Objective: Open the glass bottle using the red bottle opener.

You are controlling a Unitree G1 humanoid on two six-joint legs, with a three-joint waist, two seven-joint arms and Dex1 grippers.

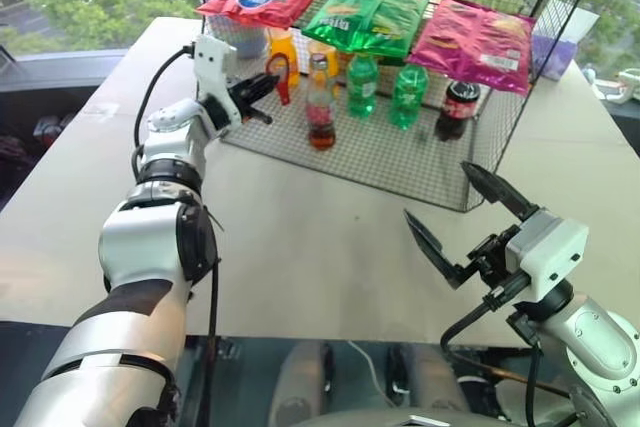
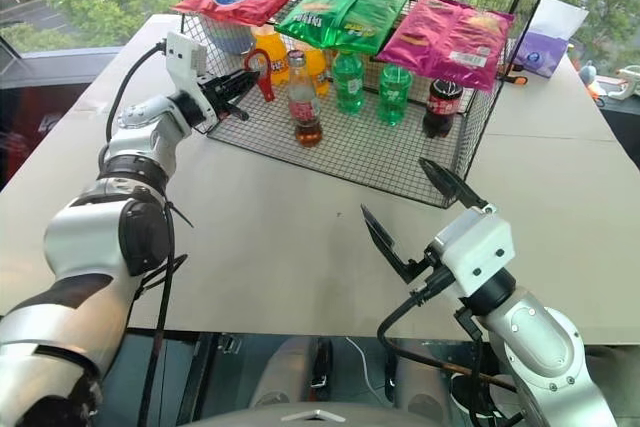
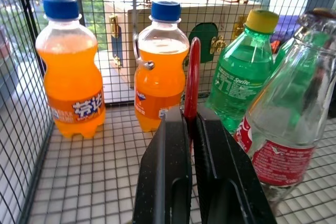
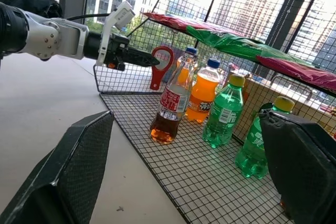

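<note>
- Wire rack (image 1: 400, 162) holds everything — the glass bottle (image 1: 320, 107) stands upright near its front-left edge, cap on, with orange-drink bottles (image 3: 71, 66) behind it and green soda bottles (image 1: 362, 82) beside it.
- Right gripper (image 1: 470, 222) hangs well in front of the rack, jaws spread wide and empty; it should take the opener from the left gripper before any levering.
- Left gripper (image 1: 262, 89) is clamped on the red bottle opener (image 1: 279, 75), held just left of the bottle.
- Next — bring the opener out in front of the rack and hand it to the right gripper.
</note>
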